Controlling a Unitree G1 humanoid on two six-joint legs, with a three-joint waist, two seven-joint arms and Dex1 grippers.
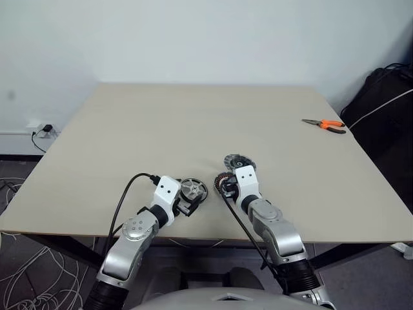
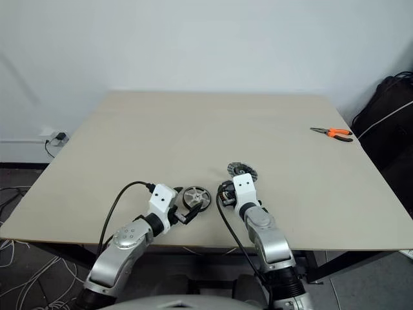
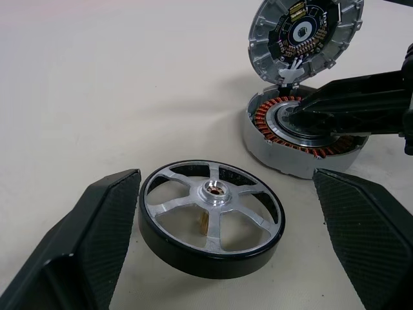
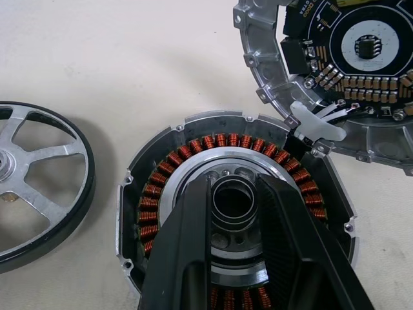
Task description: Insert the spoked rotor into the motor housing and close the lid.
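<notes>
copper windings ring the motor housing (image 4: 235,223), which sits open on the table (image 1: 193,123) near the front edge. taking it as the landmark: the spoked rotor (image 3: 213,219) lies flat just beside it on the robot's left, not touching, hub up. the lid (image 4: 348,77) lies just beyond the housing, inner face with circuit board up, rim meeting the housing rim where short white wires join them, so it reads as flipped open to free the cavity.

right gripper (image 4: 233,200) is down inside the housing, its two fingers (image 4: 187,258) narrowly parted on either side of the central hub tube, apparently clamping it. likely pinning the housing steady for the insert. left gripper (image 3: 226,213) is spread wide, fingers (image 3: 97,226) on either side of the rotor's dark rim, nothing gripped yet; one finger sits very near the rim, contact unclear. looks staged to pinch the rotor across its width.

judgement: rotor not yet in, lid not yet closed. main obstacle is the right gripper itself, parked in the centre where the rotor has to go; it probably has to shift to the housing rim or come away first. lid wires are short, so closing is likely a fold-over.

orange-handled pliers (image 1: 324,124) lie well apart from the housing, far right of the table.
</notes>
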